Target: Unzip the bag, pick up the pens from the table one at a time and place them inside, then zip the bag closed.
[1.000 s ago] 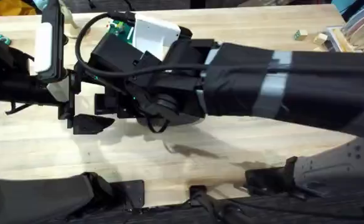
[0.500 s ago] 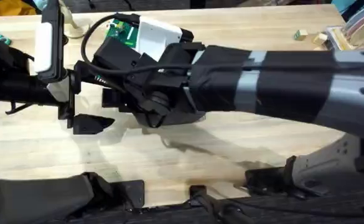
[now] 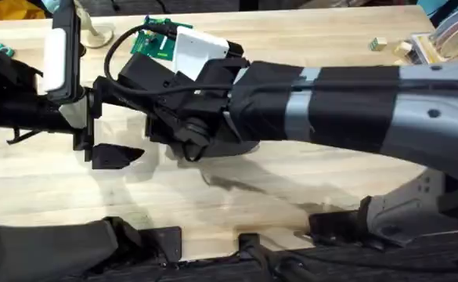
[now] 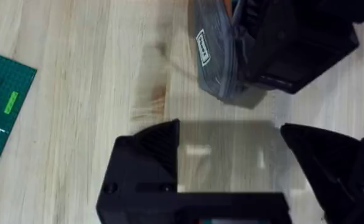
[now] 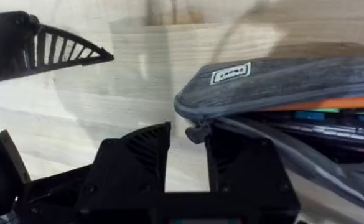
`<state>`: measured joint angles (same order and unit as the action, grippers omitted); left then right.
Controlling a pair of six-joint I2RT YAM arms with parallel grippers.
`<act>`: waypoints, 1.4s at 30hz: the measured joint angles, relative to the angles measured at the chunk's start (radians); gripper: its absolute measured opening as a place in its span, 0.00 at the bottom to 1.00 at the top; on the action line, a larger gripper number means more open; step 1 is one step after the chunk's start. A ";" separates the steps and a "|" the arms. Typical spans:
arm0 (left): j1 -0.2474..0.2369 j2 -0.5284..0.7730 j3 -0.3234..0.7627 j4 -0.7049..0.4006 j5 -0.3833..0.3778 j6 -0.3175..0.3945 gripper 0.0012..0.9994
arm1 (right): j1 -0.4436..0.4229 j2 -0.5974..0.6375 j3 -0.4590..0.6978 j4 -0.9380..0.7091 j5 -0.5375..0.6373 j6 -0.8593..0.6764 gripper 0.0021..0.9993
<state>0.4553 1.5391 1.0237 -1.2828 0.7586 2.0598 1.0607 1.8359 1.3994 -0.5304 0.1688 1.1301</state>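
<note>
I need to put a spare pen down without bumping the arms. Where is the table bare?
Bare light wooden tabletop lies in front of the arms, between the grippers and the bases. The far strip also looks free, up to the small blocks. It is crowded at the left middle, where both grippers meet by the grey fabric pouch.

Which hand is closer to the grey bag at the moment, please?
The right hand: its fingers sit at the bag's end by the zipper pull. The left hand hovers open over the table, apart from the bag's end.
</note>
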 joint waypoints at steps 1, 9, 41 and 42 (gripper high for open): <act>0.000 0.000 0.000 0.000 0.000 0.000 0.99 | 0.000 0.000 0.000 0.000 0.000 0.000 0.33; 0.000 0.000 0.000 0.000 0.000 0.000 0.99 | -0.018 0.000 0.000 -0.045 0.000 0.036 0.21; 0.000 0.000 0.000 -0.035 0.013 0.000 0.99 | -0.030 -0.122 -0.003 -0.061 -0.005 -0.091 0.03; 0.000 0.000 0.000 -0.040 0.018 0.000 0.99 | -0.030 -0.122 -0.003 -0.061 -0.005 -0.092 0.03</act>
<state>0.4553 1.5391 1.0237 -1.3232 0.7766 2.0598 1.0309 1.7138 1.3964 -0.5915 0.1642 1.0386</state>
